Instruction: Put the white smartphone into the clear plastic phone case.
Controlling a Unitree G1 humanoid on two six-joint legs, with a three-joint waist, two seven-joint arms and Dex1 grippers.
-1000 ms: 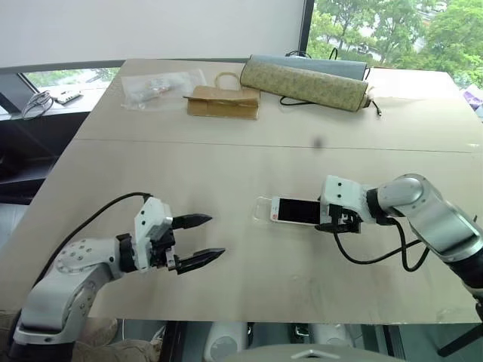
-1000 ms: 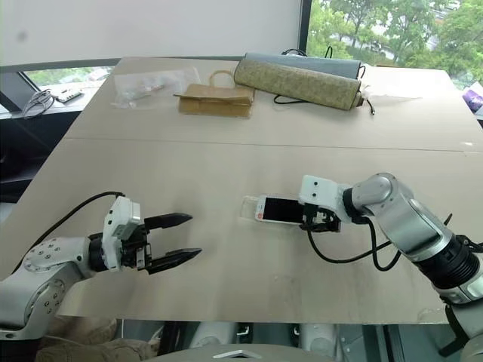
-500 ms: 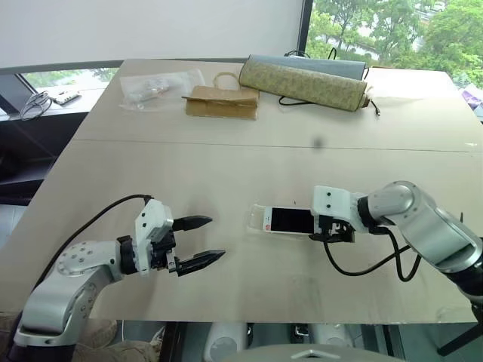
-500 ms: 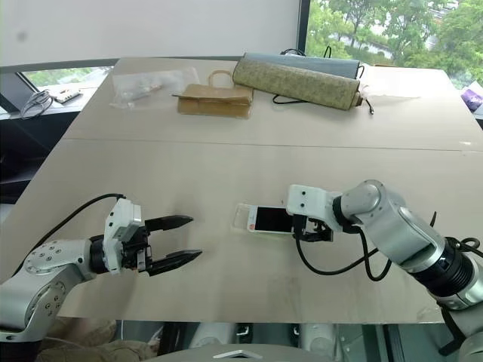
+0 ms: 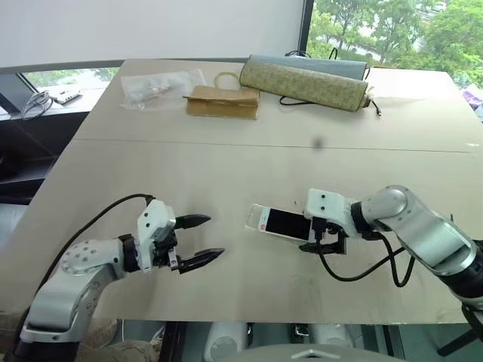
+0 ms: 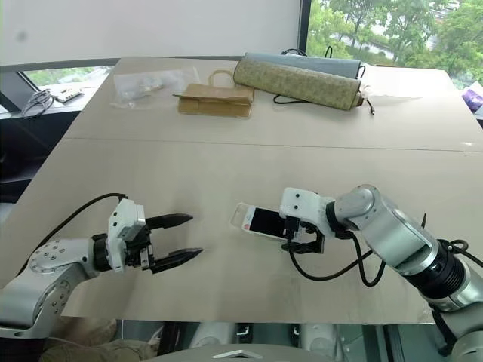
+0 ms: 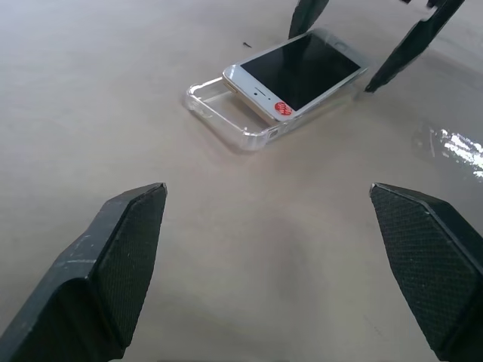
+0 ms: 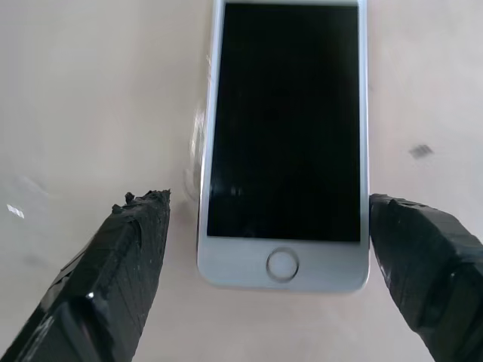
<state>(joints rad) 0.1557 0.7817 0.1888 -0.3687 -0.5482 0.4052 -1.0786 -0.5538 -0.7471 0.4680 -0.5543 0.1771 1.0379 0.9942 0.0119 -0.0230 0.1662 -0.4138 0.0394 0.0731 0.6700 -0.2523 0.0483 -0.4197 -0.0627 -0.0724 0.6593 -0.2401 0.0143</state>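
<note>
Since a second ago, we see the right hand (image 5: pixel 323 243) has slid the white phone (image 5: pixel 285 224) and the clear case (image 7: pixel 226 115) toward the robot's left and nearer the desk's (image 5: pixel 226 166) front edge, and its fingers have spread apart, letting go of the phone.

Going left to right: the left hand (image 5: pixel 200 240) hovers just above the desk with its two fingers wide apart, holding nothing, pointing toward the phone. Then comes the phone, screen up, lying partly over the case, whose clear end sticks out past the phone's top. The phone's top end sits tilted on the case rim, not seated inside. The right hand's fingers now flank the phone's home-button end. We judge the phone not yet in the case.
</note>
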